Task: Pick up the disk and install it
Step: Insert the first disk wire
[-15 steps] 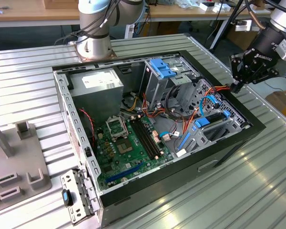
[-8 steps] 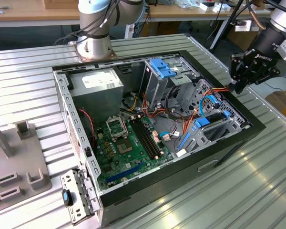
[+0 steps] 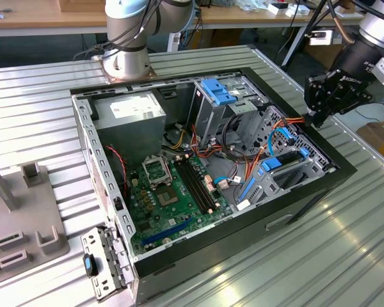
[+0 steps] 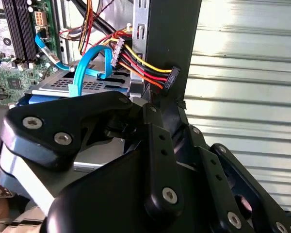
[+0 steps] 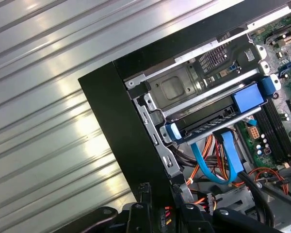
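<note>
The disk (image 3: 287,160) sits in its blue carrier inside the drive bay at the front corner of the open computer case (image 3: 179,249), on the exterior view's right. In the first wrist view the disk (image 5: 208,124) lies slanted between two blue tabs. My black gripper (image 3: 313,118) hovers at the case rim beside that bay. It is part open at a black power connector (image 4: 170,77) with red, yellow and orange wires that run back into the case. The gripper (image 5: 164,199) is at the rim's side, a little away from the disk.
A blue data cable (image 5: 230,155) loops next to the bay. The motherboard (image 3: 173,192), a grey power-supply box (image 3: 137,112) and a tall cage with a blue latch (image 3: 217,93) fill the case. A grey fixture (image 3: 19,217) stands on the ribbed table (image 3: 345,243).
</note>
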Controlling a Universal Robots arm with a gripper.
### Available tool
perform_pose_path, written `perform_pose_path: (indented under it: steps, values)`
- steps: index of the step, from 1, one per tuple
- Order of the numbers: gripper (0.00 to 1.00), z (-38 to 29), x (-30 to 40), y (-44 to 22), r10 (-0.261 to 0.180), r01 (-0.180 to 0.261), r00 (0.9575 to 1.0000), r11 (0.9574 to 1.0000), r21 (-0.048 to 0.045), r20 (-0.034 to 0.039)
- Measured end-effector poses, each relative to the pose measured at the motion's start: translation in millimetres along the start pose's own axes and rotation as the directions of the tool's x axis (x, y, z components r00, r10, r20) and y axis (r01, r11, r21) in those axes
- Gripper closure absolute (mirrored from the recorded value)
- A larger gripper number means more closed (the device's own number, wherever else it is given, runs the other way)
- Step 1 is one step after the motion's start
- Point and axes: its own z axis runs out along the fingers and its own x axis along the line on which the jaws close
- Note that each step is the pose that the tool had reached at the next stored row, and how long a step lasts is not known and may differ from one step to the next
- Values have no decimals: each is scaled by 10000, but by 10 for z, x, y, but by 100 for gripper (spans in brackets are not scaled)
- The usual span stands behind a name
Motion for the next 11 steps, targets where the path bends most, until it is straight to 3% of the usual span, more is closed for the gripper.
perform_pose_path:
  steps: [3,6,11]
  values:
    - [73,3,0,0,-10,10,10000,10000,2,1]
    - [86,4,0,0,-17,17,10000,10000,1,1]
    - [86,6,0,0,-28,28,10000,10000,0,1]
